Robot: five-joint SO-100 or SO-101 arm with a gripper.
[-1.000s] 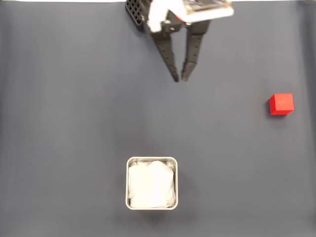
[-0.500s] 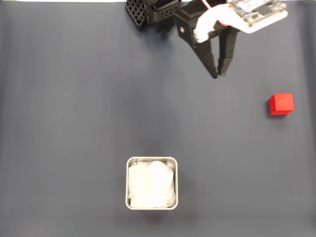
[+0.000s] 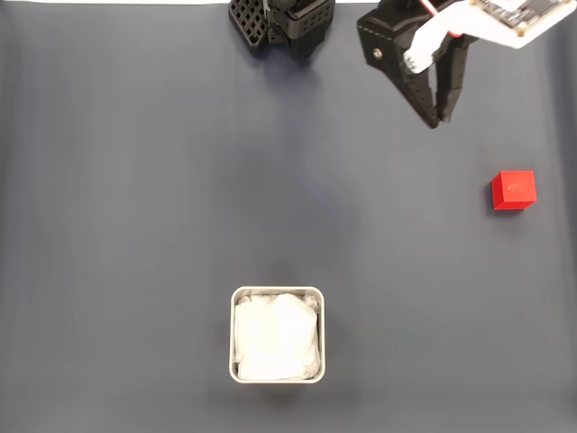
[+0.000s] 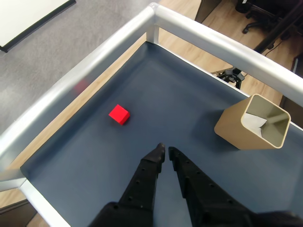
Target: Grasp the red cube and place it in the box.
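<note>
black two-finger gripper (image 3: pixel 437 120) hangs nearly closed and empty; the small matte red cube (image 3: pixel 514 190) sits below-right of its tips, apart, and the lined beige box (image 3: pixel 277 335) far below-left. it should spread its fingers wide before descending squarely over the cube.

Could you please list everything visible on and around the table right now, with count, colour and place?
Red cube: one, bright red, at the right side of the fixed view, apart from everything else; also in the wrist view, ahead and left of the fingertips.
Box: one, beige with white lining, bottom centre of the fixed view.
Same box: beige, open-topped, at the right of the wrist view.
Table mat: one, dark blue-grey, under everything.
Metal rail: silver, along the table's edge in the wrist view.
Arm base: one, black, top centre of the fixed view.
Pincer: one, black fingers nearly closed, holding nothing, upper right of the fixed view, short of the cube.
</note>
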